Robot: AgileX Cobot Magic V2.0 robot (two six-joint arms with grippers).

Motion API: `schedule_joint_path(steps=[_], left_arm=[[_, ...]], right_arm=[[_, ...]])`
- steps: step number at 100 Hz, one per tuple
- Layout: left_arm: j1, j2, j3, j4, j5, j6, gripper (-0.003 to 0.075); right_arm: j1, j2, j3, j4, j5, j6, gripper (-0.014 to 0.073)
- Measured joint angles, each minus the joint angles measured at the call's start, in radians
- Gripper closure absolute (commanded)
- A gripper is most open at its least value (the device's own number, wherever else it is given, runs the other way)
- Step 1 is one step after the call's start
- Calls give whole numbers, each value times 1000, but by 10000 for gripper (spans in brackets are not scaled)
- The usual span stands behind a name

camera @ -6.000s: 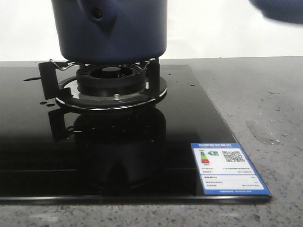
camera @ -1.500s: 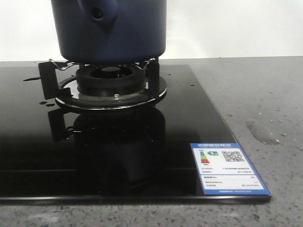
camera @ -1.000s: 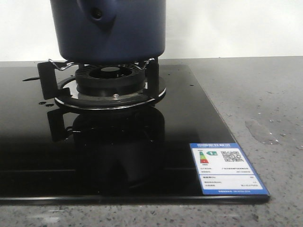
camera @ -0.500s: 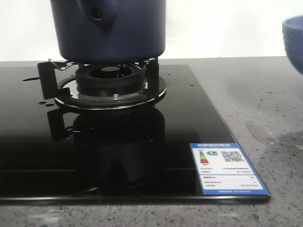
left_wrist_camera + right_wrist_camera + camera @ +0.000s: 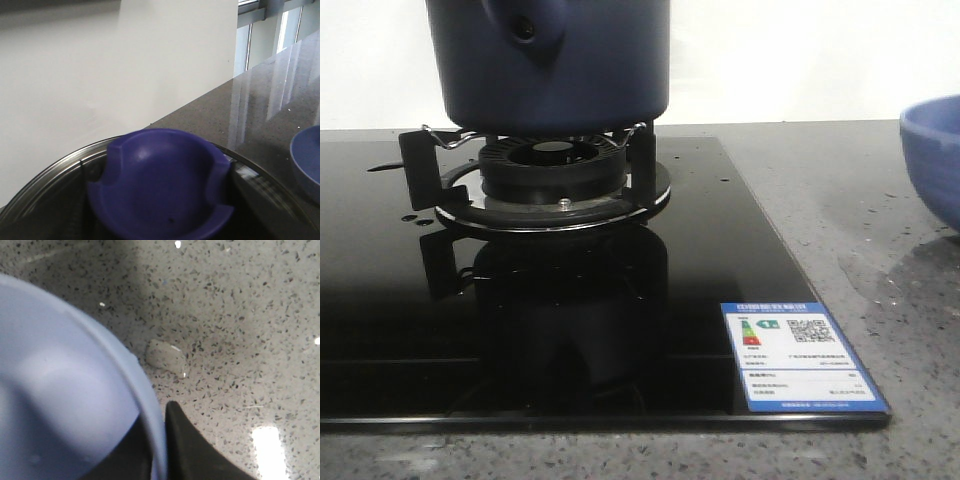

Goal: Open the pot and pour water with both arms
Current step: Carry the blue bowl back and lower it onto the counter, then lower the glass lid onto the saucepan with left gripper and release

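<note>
The pot (image 5: 550, 60) is cut off at the front view's top edge, hiding its rim and lid. At the right edge, only part of the bowl (image 5: 935, 160) shows. The right gripper is out of the front view. The left gripper is unseen there.

Even, fairly bright light in the front view. The wall across the top is near white, almost blown out. The black hob (image 5: 550, 300) acts as a mirror, showing a dark reflection of the pot (image 5: 550, 60) in the lower middle. The bowl (image 5: 935, 160) at the right edge is soft.

Left wrist view: hazy and soft all over; window (image 5: 280, 30) glare at upper right streaks the counter (image 5: 260, 110).

Right wrist view: close bowl blurred; counter sharp, with a white glare patch at lower right and shadow at upper left.
</note>
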Motion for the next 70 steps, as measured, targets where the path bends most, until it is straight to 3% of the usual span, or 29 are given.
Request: schedule_joint_path(steps=[18, 41, 50, 65, 70], left_arm=[[0, 4, -12, 0, -2, 6, 480], [0, 15, -65, -2, -2, 7, 480], [0, 45, -82, -2, -2, 7, 480], [0, 124, -119, -2, 2, 7, 480], [0, 149, -134, -2, 2, 7, 479]], right_arm=[[0, 0, -24, 2, 0, 12, 218], [0, -97, -224, 24, 32, 12, 209], [0, -156, -295, 67, 36, 12, 305], [0, -252, -373, 122, 51, 12, 652], [0, -276, -383, 130, 56, 12, 655]])
